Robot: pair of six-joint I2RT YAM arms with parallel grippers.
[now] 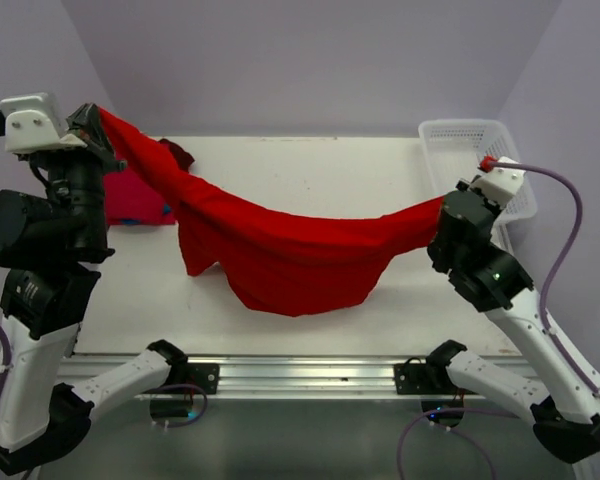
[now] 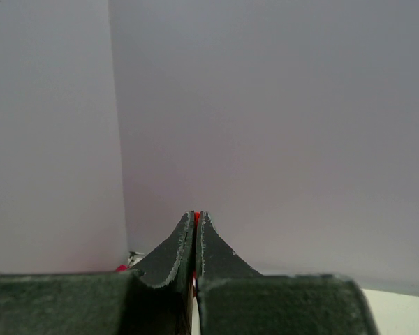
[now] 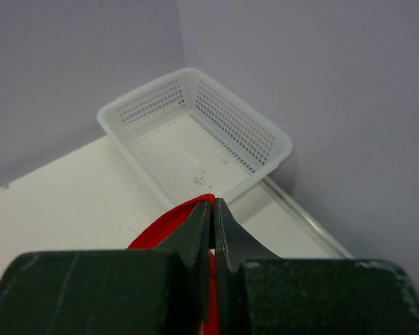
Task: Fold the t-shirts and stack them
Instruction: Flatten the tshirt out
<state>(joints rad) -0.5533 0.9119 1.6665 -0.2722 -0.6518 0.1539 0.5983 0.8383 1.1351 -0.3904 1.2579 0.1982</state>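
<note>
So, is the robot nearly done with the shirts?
Partway. A folded pile already sits at the back left. The big red t-shirt hangs stretched between the left end effector and right end effector, not folded yet. It needs folding and stacking.

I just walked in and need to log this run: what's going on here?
Two robot arms are holding one big red shirt stretched between them. The left arm has its jaws shut on one end, raised high; the right arm grips the other end, lower. The shirt's middle sags toward the table. A few folded shirts lie at the left, and a white basket sits at the back right.
</note>
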